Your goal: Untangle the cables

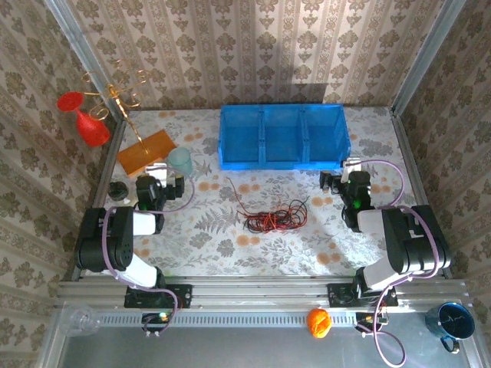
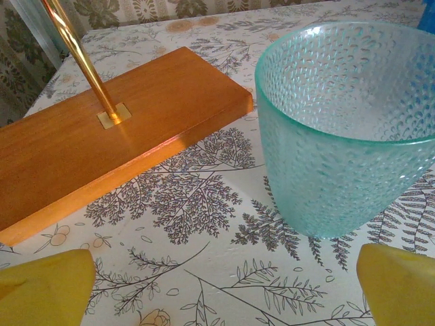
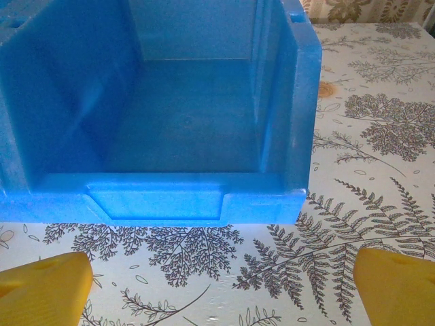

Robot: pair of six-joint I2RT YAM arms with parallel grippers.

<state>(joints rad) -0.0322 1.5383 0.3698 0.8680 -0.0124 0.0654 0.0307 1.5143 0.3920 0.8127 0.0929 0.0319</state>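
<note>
A tangled bundle of thin red and black cables (image 1: 270,218) lies in the middle of the patterned table, with one loose strand running up toward the bin. My left gripper (image 1: 163,186) rests at the left, far from the bundle; its yellow fingertips (image 2: 44,285) stand wide apart over bare tablecloth, facing a teal cup (image 2: 350,129). My right gripper (image 1: 343,181) sits at the right, also away from the cables. Its yellow fingertips (image 3: 394,285) are spread wide with nothing between them, facing the blue bin (image 3: 170,115).
The blue three-compartment bin (image 1: 283,136) stands at the back centre. A teal cup (image 1: 181,160) and an orange wooden base (image 1: 146,150) with a gold rod (image 2: 85,61) stand at the back left. A red glass hangs off the stand. An orange fruit (image 1: 319,322) and blue mug (image 1: 451,320) lie off the table.
</note>
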